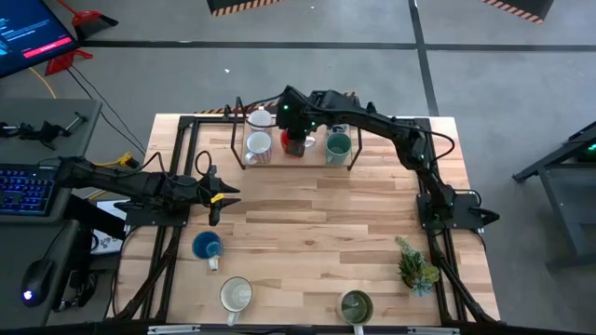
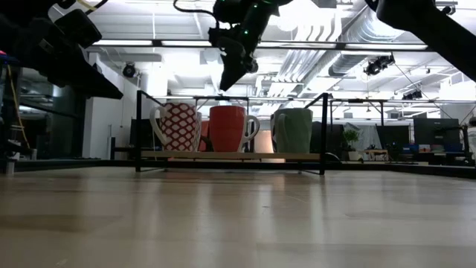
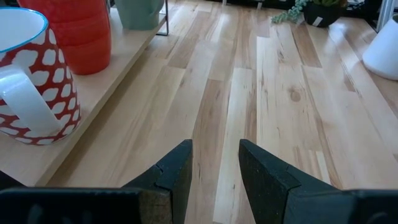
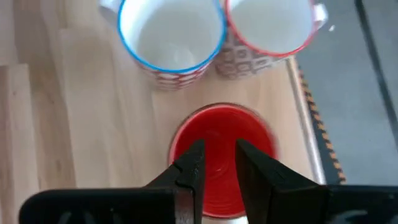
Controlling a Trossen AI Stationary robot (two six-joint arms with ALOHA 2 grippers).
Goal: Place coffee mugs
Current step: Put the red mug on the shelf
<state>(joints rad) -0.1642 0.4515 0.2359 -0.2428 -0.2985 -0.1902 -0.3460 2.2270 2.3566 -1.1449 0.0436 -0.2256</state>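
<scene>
From above, my right gripper (image 1: 296, 140) hangs over the red mug (image 1: 294, 147) on the rack (image 1: 244, 164) at the desk's far edge. A patterned white mug (image 1: 258, 145) stands on one side of the red one and a teal green mug (image 1: 338, 144) on the other, with another white mug (image 1: 262, 118) behind. My left gripper (image 1: 220, 195) waits over the desk's left side. A blue mug (image 1: 207, 247) sits near the left edge, and a cream mug (image 1: 236, 295) and an olive green mug (image 1: 356, 305) stand along the near edge, with a potted plant (image 1: 415, 265) toward the right edge.

At table height, my right gripper (image 2: 229, 74) sits above the red mug (image 2: 227, 128), clear of its rim.

From my left wrist, my fingers (image 3: 177, 171) stand a narrow way apart with nothing between them, over bare wood (image 3: 273, 99). The patterned mug (image 3: 34, 74) and the red mug (image 3: 78, 31) stand on the rack's shelf to one side.

From my right wrist, my fingers (image 4: 189, 171) stand narrowly parted straight over the red mug's (image 4: 221, 134) mouth, holding nothing. Two patterned mugs stand beyond it, one blue-rimmed (image 4: 171, 37), one red-rimmed (image 4: 270, 31).

I can read no writing on any mug.
</scene>
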